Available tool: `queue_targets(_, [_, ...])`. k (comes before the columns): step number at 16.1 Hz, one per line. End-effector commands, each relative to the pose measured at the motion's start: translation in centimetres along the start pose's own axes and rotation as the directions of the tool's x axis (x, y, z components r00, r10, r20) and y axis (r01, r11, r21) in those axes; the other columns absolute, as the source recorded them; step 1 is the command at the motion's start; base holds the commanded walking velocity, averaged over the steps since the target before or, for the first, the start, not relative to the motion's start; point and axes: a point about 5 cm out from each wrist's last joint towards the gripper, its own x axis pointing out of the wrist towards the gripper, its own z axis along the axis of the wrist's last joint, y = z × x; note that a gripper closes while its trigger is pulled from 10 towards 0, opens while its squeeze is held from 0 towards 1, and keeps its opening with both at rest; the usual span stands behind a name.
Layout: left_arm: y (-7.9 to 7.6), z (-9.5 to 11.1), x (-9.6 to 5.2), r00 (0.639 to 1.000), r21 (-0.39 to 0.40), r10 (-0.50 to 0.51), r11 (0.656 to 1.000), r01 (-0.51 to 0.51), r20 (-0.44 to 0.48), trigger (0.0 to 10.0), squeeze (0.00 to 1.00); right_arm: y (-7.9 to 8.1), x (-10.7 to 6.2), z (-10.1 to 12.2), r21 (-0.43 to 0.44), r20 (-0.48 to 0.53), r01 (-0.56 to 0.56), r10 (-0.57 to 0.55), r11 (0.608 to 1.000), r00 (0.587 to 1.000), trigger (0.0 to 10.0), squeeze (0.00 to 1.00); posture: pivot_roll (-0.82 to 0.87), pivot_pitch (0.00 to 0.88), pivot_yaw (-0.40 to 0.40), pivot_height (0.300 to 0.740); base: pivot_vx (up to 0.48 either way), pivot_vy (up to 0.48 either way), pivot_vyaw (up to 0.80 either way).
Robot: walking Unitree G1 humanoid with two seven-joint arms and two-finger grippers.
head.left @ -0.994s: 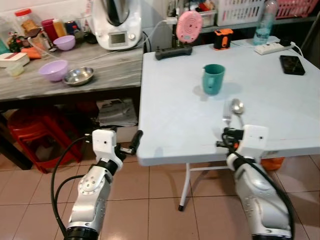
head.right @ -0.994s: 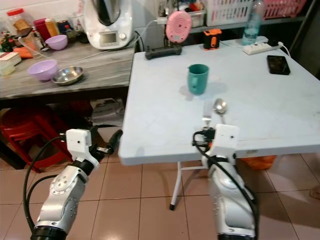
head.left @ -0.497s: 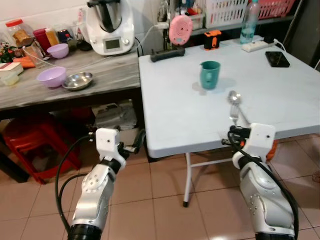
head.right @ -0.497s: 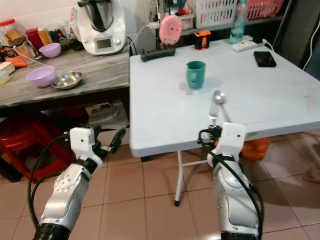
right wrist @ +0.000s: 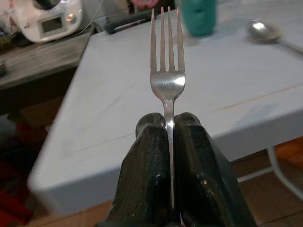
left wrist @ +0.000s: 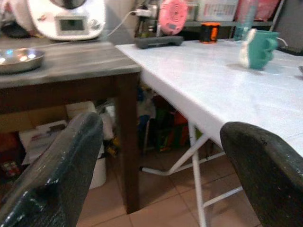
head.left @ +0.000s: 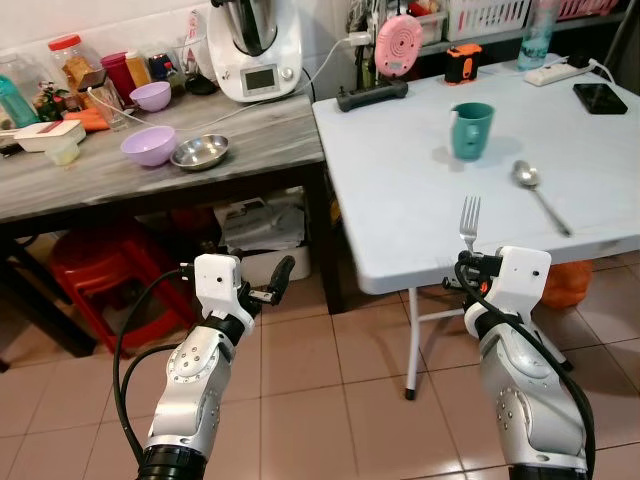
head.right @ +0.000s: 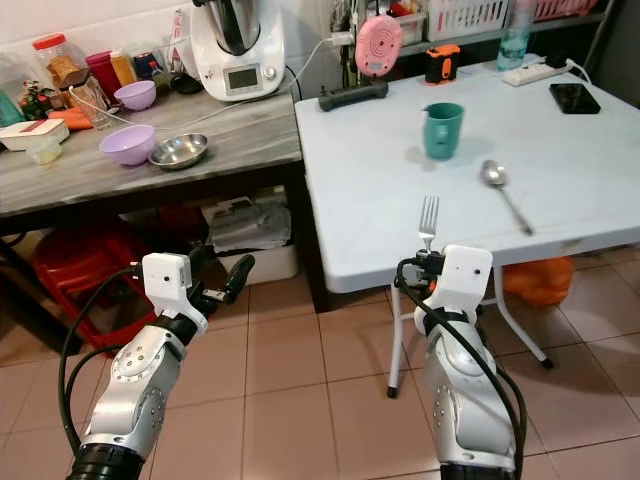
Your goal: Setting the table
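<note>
Right pincer (right wrist: 166, 127) clamped on one fork (right wrist: 166, 71) | left pincer (left wrist: 156, 170) apart | table (head.left: 400, 180): one spoon (head.left: 528, 178), one cup (head.left: 470, 130)

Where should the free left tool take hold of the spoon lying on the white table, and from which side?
Grip the spoon at mid-handle, coming straight down from above with the fingers across the handle. It lies flat, bowl toward the green mug, thin handle running toward the table's near-right edge. The left tool is open but off the table's left side, probably a long reach.
</note>
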Motion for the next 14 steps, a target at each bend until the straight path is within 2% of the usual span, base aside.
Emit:
queue_targets(1, [0.93, 0.26, -0.15, 1.000, 0.019, 0.028, 0.999, -0.028, -0.001, 10.0, 0.00, 0.93, 0.11, 0.52, 0.009, 0.021, -0.028, 0.027, 1.000, 0.999, 10.0, 0.00, -0.08, 0.000, 0.148, 0.740, 0.000, 0.401, -0.42])
queue_targets(3, [0.86, 0.26, -0.06, 1.000, 0.018, 0.029, 0.999, -0.029, 0.000, 10.0, 0.00, 0.84, 0.16, 0.59, 0.010, 0.023, -0.026, 0.025, 1.000, 0.999, 10.0, 0.00, -0.08, 0.000, 0.146, 0.740, 0.000, 0.399, -0.41])
queue_targets(8, [0.83, 0.23, -0.08, 0.999, 0.019, 0.032, 0.999, -0.032, -0.001, 10.0, 0.00, 0.99, 0.08, 0.74, 0.002, 0.034, -0.042, 0.042, 0.999, 0.999, 10.0, 0.00, -0.08, 0.000, 0.147, 0.740, 0.000, 0.406, 0.00])
queue_targets(12, [0.82, 0.24, -0.06, 0.999, 0.022, 0.033, 0.999, -0.033, -0.003, 10.0, 0.00, 1.08, 0.08, 0.78, 0.001, 0.038, -0.044, 0.044, 0.999, 0.998, 10.0, 0.00, -0.08, 0.000, 0.147, 0.740, 0.000, 0.409, 0.73])
queue_targets(14, [0.94, 0.25, -0.06, 0.999, 0.024, 0.035, 0.999, -0.035, -0.005, 10.0, 0.00, 0.98, 0.10, 0.69, 0.006, 0.035, -0.038, 0.038, 0.999, 0.999, 10.0, 0.00, -0.08, 0.000, 0.148, 0.740, 0.000, 0.407, 0.00])
